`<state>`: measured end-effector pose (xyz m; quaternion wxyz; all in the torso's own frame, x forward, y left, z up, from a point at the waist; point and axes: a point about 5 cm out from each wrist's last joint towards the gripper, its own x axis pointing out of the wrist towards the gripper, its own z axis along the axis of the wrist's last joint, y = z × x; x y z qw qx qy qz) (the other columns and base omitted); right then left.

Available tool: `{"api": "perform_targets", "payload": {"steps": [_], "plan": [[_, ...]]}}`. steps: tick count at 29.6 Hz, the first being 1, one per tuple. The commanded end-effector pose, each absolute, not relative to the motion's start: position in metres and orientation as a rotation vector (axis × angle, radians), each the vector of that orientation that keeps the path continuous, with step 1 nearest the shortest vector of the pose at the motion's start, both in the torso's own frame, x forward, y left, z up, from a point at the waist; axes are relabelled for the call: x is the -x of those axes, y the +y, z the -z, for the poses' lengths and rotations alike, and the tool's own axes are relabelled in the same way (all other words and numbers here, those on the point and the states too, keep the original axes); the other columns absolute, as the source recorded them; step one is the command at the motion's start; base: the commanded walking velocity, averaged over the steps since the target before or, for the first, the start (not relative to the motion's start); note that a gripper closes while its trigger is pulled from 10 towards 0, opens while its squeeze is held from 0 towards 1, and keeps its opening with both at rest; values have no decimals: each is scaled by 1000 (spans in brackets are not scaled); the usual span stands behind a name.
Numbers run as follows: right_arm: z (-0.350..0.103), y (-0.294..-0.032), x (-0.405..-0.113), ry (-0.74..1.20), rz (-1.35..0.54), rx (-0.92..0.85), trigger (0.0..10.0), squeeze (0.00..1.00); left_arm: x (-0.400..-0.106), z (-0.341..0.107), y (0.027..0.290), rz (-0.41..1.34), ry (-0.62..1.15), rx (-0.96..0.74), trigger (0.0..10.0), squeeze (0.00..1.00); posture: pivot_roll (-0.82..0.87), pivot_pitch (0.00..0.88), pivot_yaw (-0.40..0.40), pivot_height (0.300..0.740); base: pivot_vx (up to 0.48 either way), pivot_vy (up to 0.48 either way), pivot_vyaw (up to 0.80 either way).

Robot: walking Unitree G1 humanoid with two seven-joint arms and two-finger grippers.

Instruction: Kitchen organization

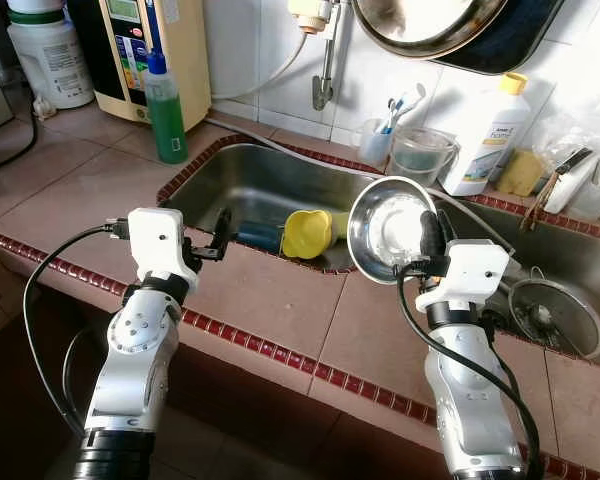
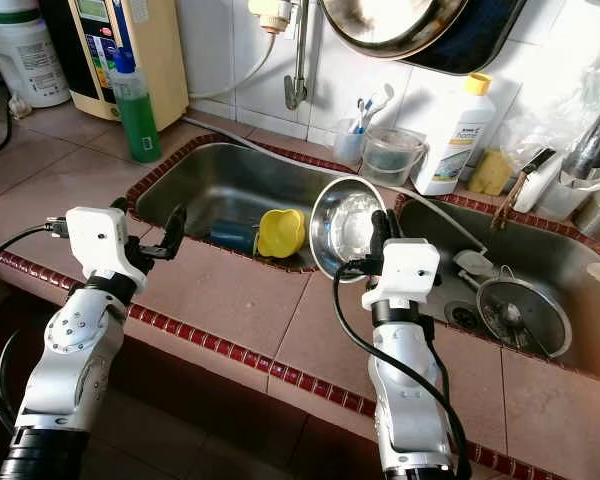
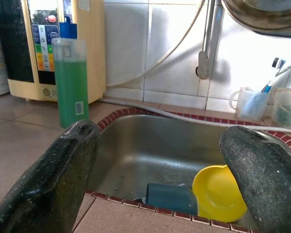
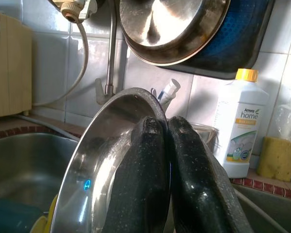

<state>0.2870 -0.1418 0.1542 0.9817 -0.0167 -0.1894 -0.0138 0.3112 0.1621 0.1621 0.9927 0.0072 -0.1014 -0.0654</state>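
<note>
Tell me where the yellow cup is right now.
The yellow cup lies on its side in the left sink, beside a blue cup, just left of the steel bowl.

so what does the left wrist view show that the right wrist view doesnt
Left wrist view: the left gripper, fingers open, facing the sink basin with a green dish soap bottle beside it and a dark blue cup lying inside.
Right wrist view: the right gripper shut on the rim of a steel bowl, plus a white cleaner bottle and a yellow sponge.
Both: the faucet pipe and the pan hung on the tiled wall.
</note>
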Motion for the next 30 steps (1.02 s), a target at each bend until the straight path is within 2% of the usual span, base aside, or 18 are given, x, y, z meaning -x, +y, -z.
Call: {"api": "perform_targets", "payload": {"steps": [1, 30], "plan": [[-157, -144, -286, -390, 41, 42, 10000, 0, -311, -168, 161, 140, -219, -14, 10000, 0, -190, 25, -38, 740, 0, 0, 0], [-156, -150, -285, -386, 62, 53, 10000, 0, -311, -168, 159, 157, -214, -22, 10000, 0, -202, 29, -29, 740, 0, 0, 0]]}}
